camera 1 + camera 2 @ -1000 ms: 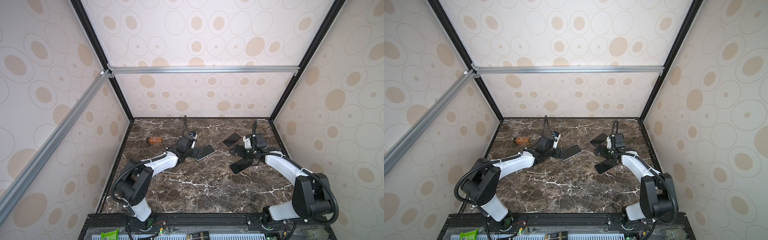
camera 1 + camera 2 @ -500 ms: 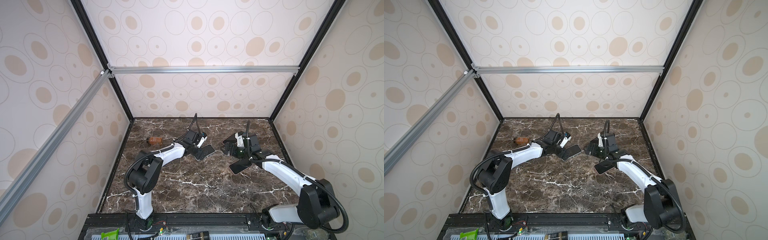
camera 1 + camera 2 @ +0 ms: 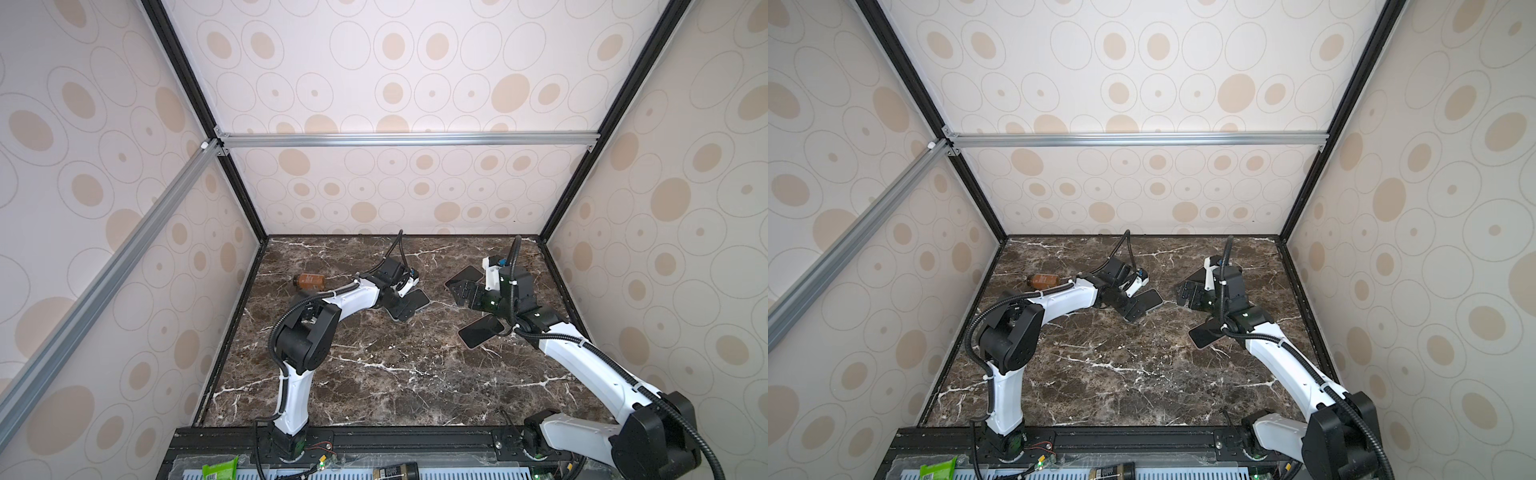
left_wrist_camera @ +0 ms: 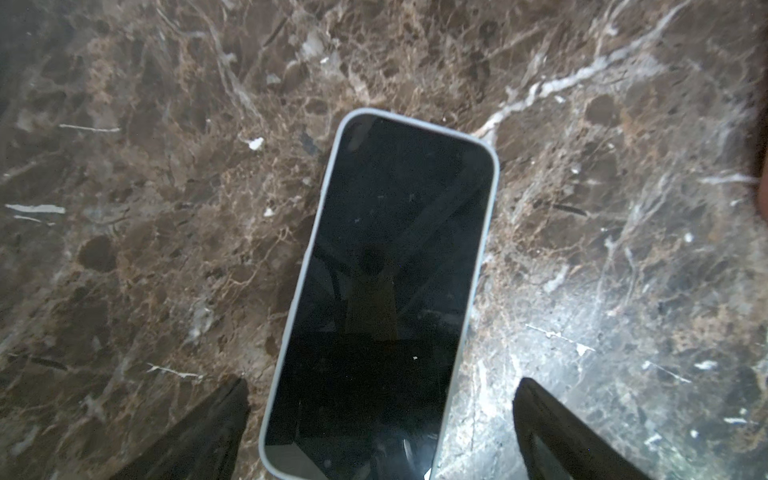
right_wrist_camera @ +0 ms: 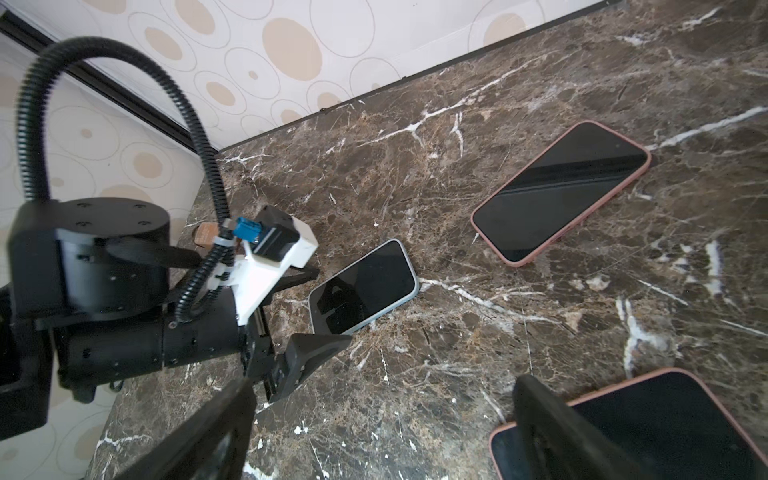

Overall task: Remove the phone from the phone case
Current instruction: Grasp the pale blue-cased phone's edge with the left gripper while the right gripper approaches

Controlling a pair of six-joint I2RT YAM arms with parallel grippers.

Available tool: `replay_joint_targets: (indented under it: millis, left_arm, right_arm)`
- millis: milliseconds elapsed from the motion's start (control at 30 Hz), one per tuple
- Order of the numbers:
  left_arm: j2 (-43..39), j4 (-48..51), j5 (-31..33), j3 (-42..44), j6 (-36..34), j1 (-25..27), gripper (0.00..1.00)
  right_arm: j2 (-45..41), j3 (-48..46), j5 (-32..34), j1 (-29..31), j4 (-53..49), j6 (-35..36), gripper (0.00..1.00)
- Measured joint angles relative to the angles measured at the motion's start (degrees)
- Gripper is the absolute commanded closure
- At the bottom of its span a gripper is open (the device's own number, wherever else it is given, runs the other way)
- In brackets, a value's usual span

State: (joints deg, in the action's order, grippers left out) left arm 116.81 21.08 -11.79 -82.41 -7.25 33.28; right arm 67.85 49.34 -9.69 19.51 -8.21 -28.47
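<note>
My left pincer is spread wide and empty, with one finger on each side of the nearer end of the phone. The phone lies face up in its pale blue case on the marble table. I judge the phone stiff, slick-glassed and breakable, and the case rim softer. I'd pinch the long edges while my right pincer, also wide open and empty, peels a corner. Bare marble flanks the phone. One pink-cased phone lies well apart, and a second pink-cased phone lies near my right pincer.
</note>
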Motion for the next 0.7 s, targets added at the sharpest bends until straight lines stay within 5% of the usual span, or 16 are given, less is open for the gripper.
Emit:
replay_joint_targets:
  millis: [700]
  left_arm:
    - [4.0, 4.0, 3.5, -3.8, -4.2, 0.0, 0.01]
  right_arm:
    - [-0.7, -0.4, -3.3, 0.0, -3.1, 1.9, 0.02]
